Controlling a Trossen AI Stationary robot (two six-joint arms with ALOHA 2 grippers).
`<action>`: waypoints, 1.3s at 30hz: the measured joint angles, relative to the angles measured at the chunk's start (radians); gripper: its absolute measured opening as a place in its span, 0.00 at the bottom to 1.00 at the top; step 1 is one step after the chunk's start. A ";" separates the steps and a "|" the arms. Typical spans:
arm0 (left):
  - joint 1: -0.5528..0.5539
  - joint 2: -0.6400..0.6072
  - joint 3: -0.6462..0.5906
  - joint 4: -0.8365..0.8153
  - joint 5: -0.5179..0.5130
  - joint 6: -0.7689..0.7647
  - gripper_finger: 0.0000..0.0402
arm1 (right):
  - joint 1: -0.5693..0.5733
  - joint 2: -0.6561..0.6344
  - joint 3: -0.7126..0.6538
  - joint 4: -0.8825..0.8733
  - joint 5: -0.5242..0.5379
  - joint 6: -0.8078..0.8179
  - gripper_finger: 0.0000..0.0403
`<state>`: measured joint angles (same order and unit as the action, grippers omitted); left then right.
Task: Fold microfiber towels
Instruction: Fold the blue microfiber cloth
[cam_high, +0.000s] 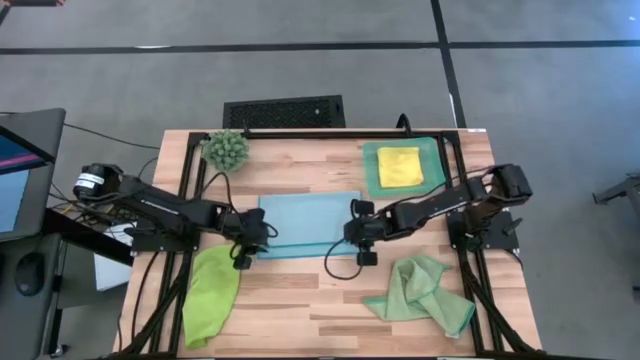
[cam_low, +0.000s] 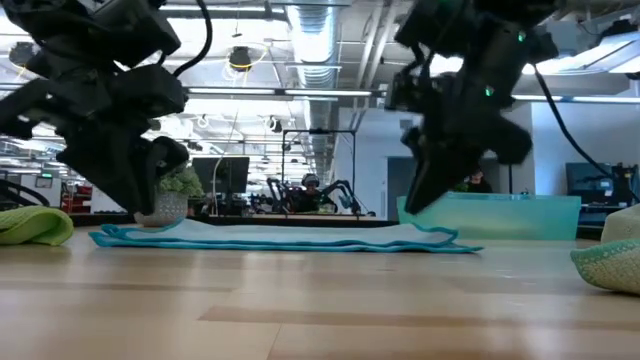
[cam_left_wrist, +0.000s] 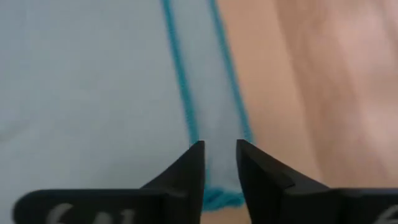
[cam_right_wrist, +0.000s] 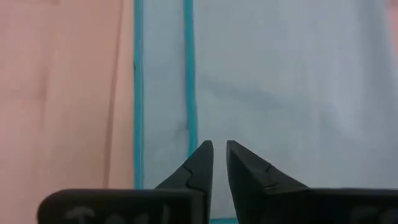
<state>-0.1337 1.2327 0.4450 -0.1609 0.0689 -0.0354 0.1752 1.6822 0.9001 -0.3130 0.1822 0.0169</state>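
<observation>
A light blue towel (cam_high: 308, 222) lies flat mid-table, folded over, with two teal hems running side by side along its near edge (cam_left_wrist: 186, 93) (cam_right_wrist: 186, 74). My left gripper (cam_high: 262, 242) stands low over the towel's left near corner (cam_left_wrist: 219, 146), its fingers a narrow gap apart. My right gripper (cam_high: 350, 240) stands low over the right near corner (cam_right_wrist: 219, 146), its fingers apart by a slit. A yellow towel (cam_high: 399, 166) lies folded on the teal tray (cam_high: 372, 182). A lime green towel (cam_high: 212, 295) and a sage green towel (cam_high: 420, 290) lie crumpled on the near table.
A spiky green plant (cam_high: 227, 150) stands at the far left. The teal tray stands at the far right. The lime towel (cam_low: 30, 225) and the sage towel (cam_low: 610, 262) flank the blue towel (cam_low: 280, 236). Bare wood shows along the near edge between them.
</observation>
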 joint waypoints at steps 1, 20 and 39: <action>-0.001 0.000 0.000 -0.015 -0.023 -0.006 0.23 | 0.001 0.011 0.000 -0.007 0.000 0.000 0.18; -0.001 0.000 0.002 -0.120 -0.017 0.279 0.26 | 0.005 0.011 0.001 -0.109 -0.001 0.035 0.24; -0.001 0.000 0.043 -0.201 -0.050 0.394 0.26 | 0.026 -0.026 0.026 -0.319 0.002 0.014 0.24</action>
<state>-0.1345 1.2327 0.4885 -0.3620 0.0187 0.3584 0.2011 1.6558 0.9260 -0.6317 0.1844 0.0306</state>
